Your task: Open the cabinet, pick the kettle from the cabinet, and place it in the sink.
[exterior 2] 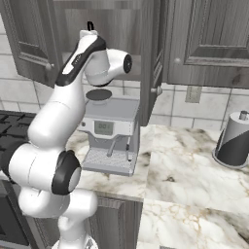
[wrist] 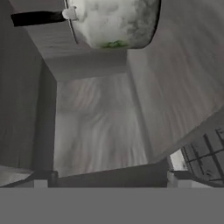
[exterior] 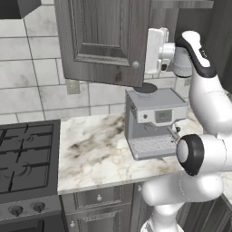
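1. I see the wall cabinet of dark grey-brown grained wood point(exterior: 104, 36) standing open, its raised-panel doors swung out to either side of the arm, each with a small round metal knob point(exterior: 135, 65).
2. My white arm reaches up into the open cabinet; in the left base view the white hand block sits at the cabinet's mouth, above the coffee machine.
3. In the hand view my jaws point(wrist: 111, 177) stand wide apart, the two dark finger tips point(wrist: 43, 178) low at either side with bare wood between them, clamped on nothing.
4. The small round silvery-grey kettle with a mottled greenish patch point(wrist: 113, 22) sits inside the cabinet, ahead of the jaws at the top of the hand view and well apart from the tips.
5. Its thin black handle point(wrist: 37, 18) sticks out to one side in that view; I cannot tell how the kettle rests on the shelf, since the camera is rolled.
6. In the right base view a thin black arch point(exterior 2: 90, 25) pokes up just above the arm, inside the cabinet.
7. The boxy grey coffee machine point(exterior: 154, 122) stands at the back edge of the marbled white surface point(exterior: 95, 149), directly under the open cabinet.
8. A black gas hob point(exterior: 25, 156) lies beyond the surface's left edge.
9. A grey-and-black cylindrical appliance point(exterior 2: 236, 141) stands near the right end of the surface in the right base view.
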